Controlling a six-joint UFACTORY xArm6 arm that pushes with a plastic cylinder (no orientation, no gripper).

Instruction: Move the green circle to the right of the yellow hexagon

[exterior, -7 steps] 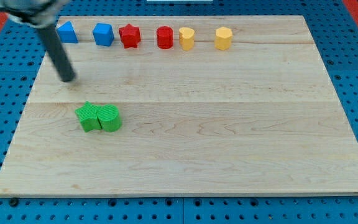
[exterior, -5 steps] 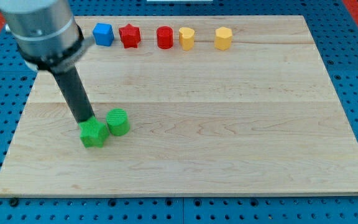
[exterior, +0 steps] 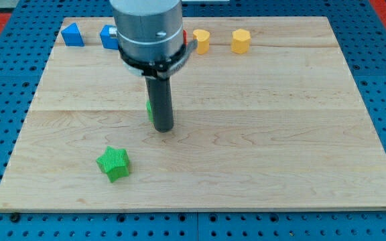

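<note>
My tip (exterior: 164,128) rests on the board near its middle, left of centre. The green circle (exterior: 149,110) is almost wholly hidden behind the rod; only a green sliver shows at the rod's left edge, just above the tip. The yellow hexagon (exterior: 241,41) stands at the view's top, right of centre, far up and right of the tip. A green star (exterior: 114,163) lies down and left of the tip, apart from it.
Along the view's top edge stand a blue triangle-like block (exterior: 72,34), a blue block (exterior: 108,37) partly hidden by the arm, and a yellow heart-like block (exterior: 201,41). The arm's body hides the red blocks, except a red sliver. The wooden board (exterior: 280,134) lies on blue pegboard.
The arm has swept right and slightly up, carrying the green circle up and right, away from the green star. The star has shifted a little down and right.
</note>
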